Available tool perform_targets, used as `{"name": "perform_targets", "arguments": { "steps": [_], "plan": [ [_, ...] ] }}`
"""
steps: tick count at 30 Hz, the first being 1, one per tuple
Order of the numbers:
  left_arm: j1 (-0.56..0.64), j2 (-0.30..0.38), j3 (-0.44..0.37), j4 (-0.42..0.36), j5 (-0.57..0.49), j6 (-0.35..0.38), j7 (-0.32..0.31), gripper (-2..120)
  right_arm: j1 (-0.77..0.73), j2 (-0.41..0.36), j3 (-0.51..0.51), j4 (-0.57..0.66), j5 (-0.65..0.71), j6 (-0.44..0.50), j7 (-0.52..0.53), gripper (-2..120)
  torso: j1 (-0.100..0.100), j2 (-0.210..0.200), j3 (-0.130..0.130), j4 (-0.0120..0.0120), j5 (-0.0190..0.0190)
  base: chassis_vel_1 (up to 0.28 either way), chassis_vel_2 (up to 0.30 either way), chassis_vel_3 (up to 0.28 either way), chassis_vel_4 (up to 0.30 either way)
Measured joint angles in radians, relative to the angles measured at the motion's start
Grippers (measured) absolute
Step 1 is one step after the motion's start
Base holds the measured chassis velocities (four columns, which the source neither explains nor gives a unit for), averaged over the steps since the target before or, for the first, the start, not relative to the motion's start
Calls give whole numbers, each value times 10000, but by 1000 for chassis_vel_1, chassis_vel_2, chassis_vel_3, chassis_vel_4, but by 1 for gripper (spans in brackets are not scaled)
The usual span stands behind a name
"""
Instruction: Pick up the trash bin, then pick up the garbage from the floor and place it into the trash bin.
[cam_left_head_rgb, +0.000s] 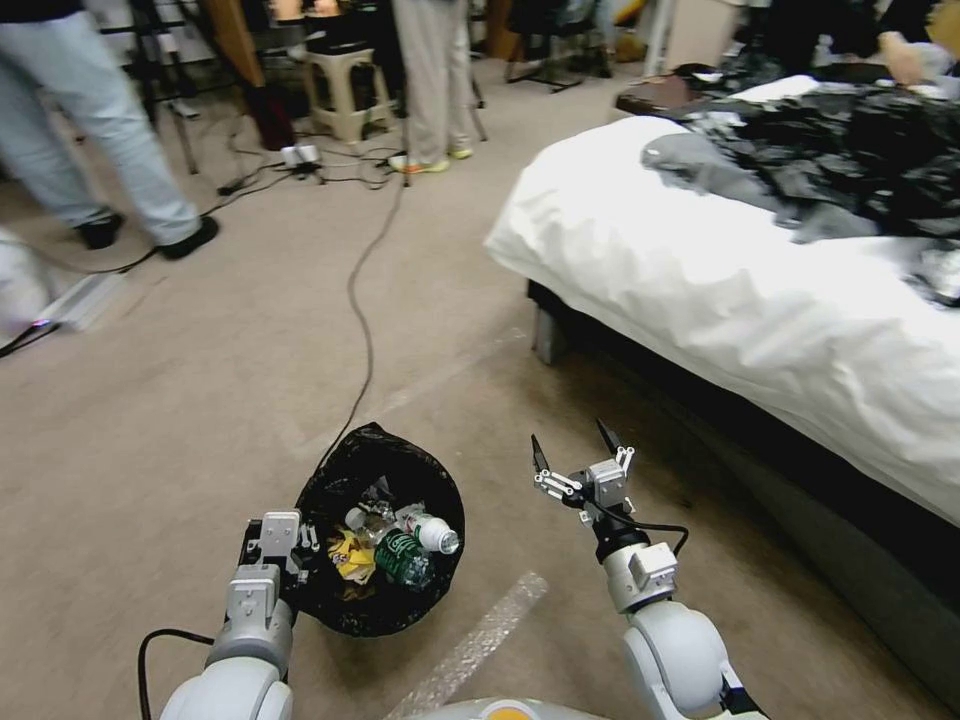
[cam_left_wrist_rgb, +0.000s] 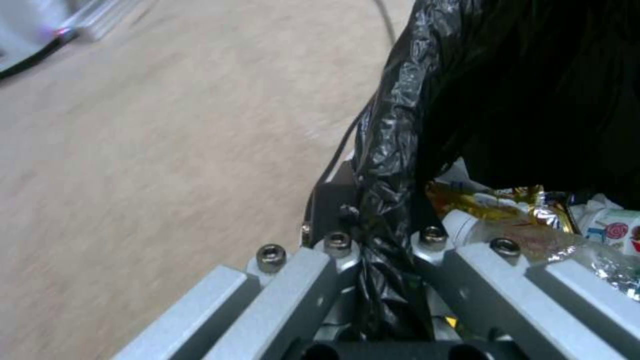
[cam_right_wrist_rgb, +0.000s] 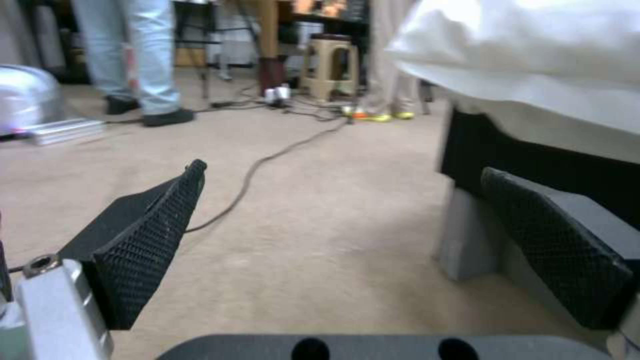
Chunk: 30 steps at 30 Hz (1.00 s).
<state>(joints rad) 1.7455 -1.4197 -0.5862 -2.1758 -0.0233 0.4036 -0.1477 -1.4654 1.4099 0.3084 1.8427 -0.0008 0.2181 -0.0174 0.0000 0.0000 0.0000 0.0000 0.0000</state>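
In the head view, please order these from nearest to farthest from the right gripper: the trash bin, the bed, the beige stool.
From the right gripper:
1. The trash bin, on its left, held by the left gripper.
2. The bed, on its right.
3. The beige stool, far ahead.

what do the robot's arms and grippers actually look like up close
Both arms are rounded silver-grey shells with boxy grey wrist blocks. The right gripper has two black tapered fingers with mesh-textured pads and a thin black cable. The left gripper has ribbed aluminium links with hex bolts.

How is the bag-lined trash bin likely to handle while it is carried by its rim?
The trash bin probably hangs tilted, since the left pincer pinches one side of the rim only. The crinkly liner may slip. The load looks light: bottles and wrappers.
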Motion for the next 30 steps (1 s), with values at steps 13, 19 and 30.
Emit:
{"name": "perform_targets", "arguments": {
  "steps": [13, 19, 30],
  "plan": [
    [-24, -24, -4, -38, 13, 0, 5, 0, 36, -8, 10, -13, -1, 18, 8, 100, 0, 0, 0, 1, 0, 118, 126, 117, 130],
    [-88, -23, 14, -32, 13, 2, 5, 0, 40, -7, 30, -14, 4, 18, 12, 100, 0, 0, 0, -2, 0, 120, 111, 119, 124],
    [-92, -4, 14, -4, -3, -7, 3, 0, 9, 26, 38, 15, -12, 18, 14, 100, 0, 0, 0, -1, 0, 133, 126, 123, 124]
  ]
}}
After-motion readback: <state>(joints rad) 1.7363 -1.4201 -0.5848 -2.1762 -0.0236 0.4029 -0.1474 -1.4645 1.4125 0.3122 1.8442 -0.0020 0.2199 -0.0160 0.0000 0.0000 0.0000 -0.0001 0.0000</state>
